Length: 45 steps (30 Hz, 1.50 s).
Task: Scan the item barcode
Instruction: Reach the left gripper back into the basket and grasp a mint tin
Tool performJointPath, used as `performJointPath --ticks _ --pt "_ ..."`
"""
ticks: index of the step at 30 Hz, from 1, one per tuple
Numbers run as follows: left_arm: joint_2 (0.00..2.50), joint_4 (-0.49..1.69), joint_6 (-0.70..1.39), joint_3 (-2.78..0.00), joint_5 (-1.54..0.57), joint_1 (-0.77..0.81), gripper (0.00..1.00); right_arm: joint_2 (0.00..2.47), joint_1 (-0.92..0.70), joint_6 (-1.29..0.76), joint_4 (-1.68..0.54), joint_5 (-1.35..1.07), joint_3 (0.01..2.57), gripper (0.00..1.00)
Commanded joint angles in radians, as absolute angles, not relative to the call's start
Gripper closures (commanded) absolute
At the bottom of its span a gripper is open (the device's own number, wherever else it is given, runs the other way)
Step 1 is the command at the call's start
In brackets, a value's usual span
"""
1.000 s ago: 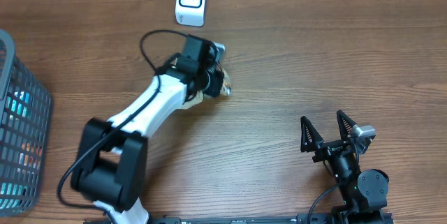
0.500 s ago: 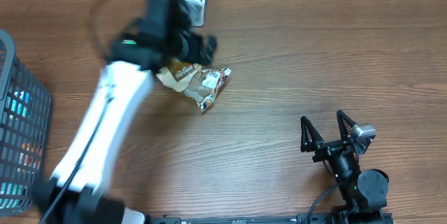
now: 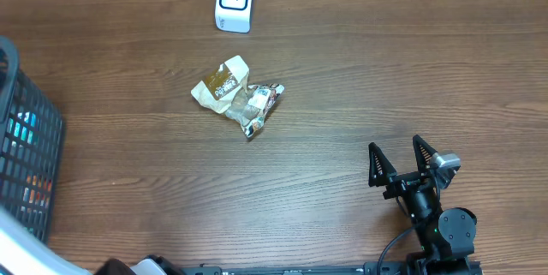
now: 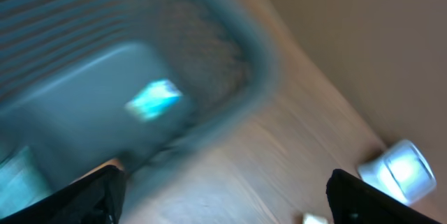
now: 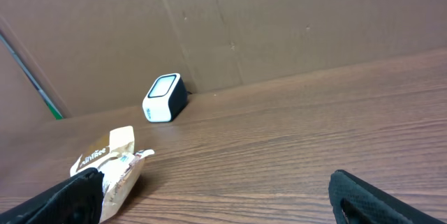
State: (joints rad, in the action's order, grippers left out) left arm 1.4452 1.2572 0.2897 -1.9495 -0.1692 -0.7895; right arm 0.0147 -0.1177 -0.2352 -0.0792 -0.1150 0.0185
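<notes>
Snack packet [image 3: 237, 95] apart from scanner [image 3: 234, 2]

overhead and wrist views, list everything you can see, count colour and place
barcode scanner: 1, white, far edge of table, left of centre
snack packet: 1 crumpled (possibly two pressed together), tan and brown, on the table in front of the scanner
basket: 1, dark grey mesh, left edge of table
items in basket: count unclear, teal and orange patches behind the mesh
table: 1, brown wood
cardboard wall: 1, brown, behind the table
right gripper: 1, black, near right of table, open, empty
left gripper: 1, black, by the basket, open, empty, seen only in its blurred wrist view
left arm: 1, white, near-left corner of the overhead view
</notes>
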Motion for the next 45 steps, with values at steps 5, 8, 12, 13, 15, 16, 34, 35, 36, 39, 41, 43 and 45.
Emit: performJointPath --ticks 5,8,12,13,15,16,34,35,36,39,41,43,45 --pt "1.589 1.205 0.323 -1.827 -0.088 -0.984 0.09 0.005 -0.112 -0.234 -0.075 -0.106 0.008 0.00" --pt "1.637 1.151 0.238 -1.793 -0.062 -0.982 0.08 0.005 -0.112 -0.235 -0.075 -0.106 0.008 0.00" --pt "1.702 1.002 0.146 -1.726 -0.053 -0.981 0.07 0.005 -0.112 -0.235 -0.075 -0.106 0.008 0.00" --pt "1.720 0.960 0.113 -1.701 -0.053 -0.979 0.07 0.005 -0.112 -0.235 -0.075 -0.106 0.008 0.00" --pt "1.762 0.878 0.051 -1.647 -0.052 -0.968 0.11 0.005 -0.112 -0.235 -0.074 -0.106 0.008 0.00" --pt "1.786 0.837 0.036 -1.625 -0.052 -0.962 0.12 0.005 -0.112 -0.235 -0.074 -0.106 0.008 0.00" --pt "2.196 0.525 -0.180 -1.571 -0.101 -0.797 0.35 0.005 -0.112 -0.235 -0.074 -0.106 0.008 0.00" --pt "2.204 0.527 -0.179 -1.571 -0.100 -0.793 0.48 0.005 -0.112 -0.235 -0.075 -0.106 0.008 0.00" --pt "2.204 0.530 -0.179 -1.571 -0.100 -0.792 0.52 0.005 -0.112 -0.235 -0.075 -0.106 0.008 0.00" --pt "2.192 0.546 -0.163 -1.578 -0.094 -0.792 0.77 0.005 -0.112 -0.235 -0.075 -0.106 0.008 0.00" --pt "2.173 0.585 -0.152 -1.601 -0.089 -0.798 0.87 0.005 -0.112 -0.235 -0.074 -0.106 0.008 0.00" --pt "2.147 0.620 -0.145 -1.629 -0.077 -0.799 0.92 0.005 -0.112 -0.235 -0.074 -0.106 0.008 0.00" --pt "2.109 0.667 -0.125 -1.676 -0.056 -0.799 0.96 0.005 -0.112 -0.235 -0.075 -0.106 0.008 0.00"
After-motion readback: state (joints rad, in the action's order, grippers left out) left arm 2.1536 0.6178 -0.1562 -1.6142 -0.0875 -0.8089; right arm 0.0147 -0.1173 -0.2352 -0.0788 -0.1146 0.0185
